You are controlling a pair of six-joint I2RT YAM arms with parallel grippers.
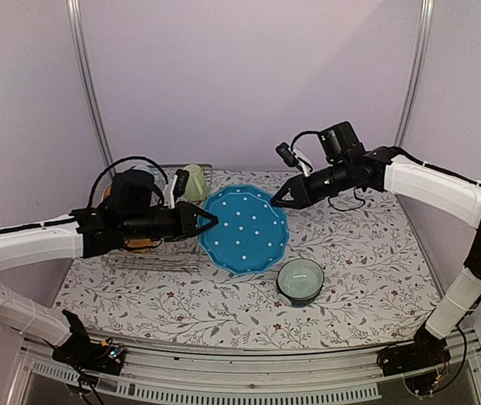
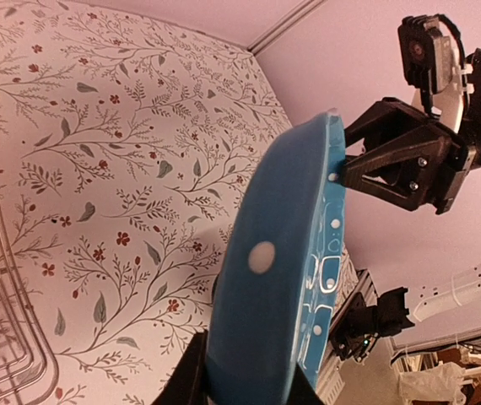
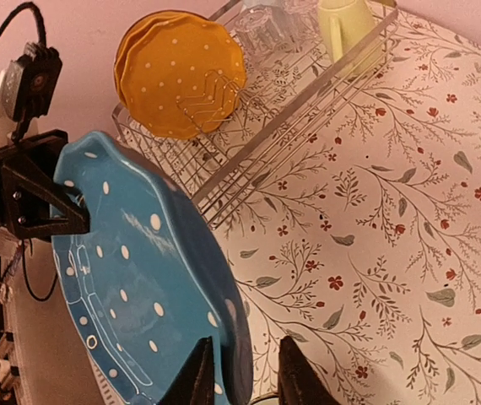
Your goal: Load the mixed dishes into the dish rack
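From the top camera I count one blue dotted plate point(image 1: 245, 229), held tilted above the table point(image 1: 367, 253) between my two arms, just right of the dish rack point(image 1: 152, 260). My left gripper point(image 1: 214, 221) pinches its left rim, and my right gripper point(image 1: 275, 201) sits at the far right rim. One teal bowl point(image 1: 299, 281) stands on the table near the plate's near edge. One pale yellow-green mug point(image 1: 194, 181) sits at the rack's far end.

On the left wrist camera I see the plate almost edge-on, its rim clamped between both left fingers point(image 2: 188, 384) with no gap showing. The right gripper's jaws straddle the opposite rim.

On the right wrist camera the right fingers point(image 3: 295, 371) are parted around the rim. One lies against the plate and the other stands clear of it, so that hand grips nothing. In the rack I count what looks like two yellow dotted plates point(image 3: 181, 72) stood together, one clear glass point(image 3: 262, 25) and the one mug.
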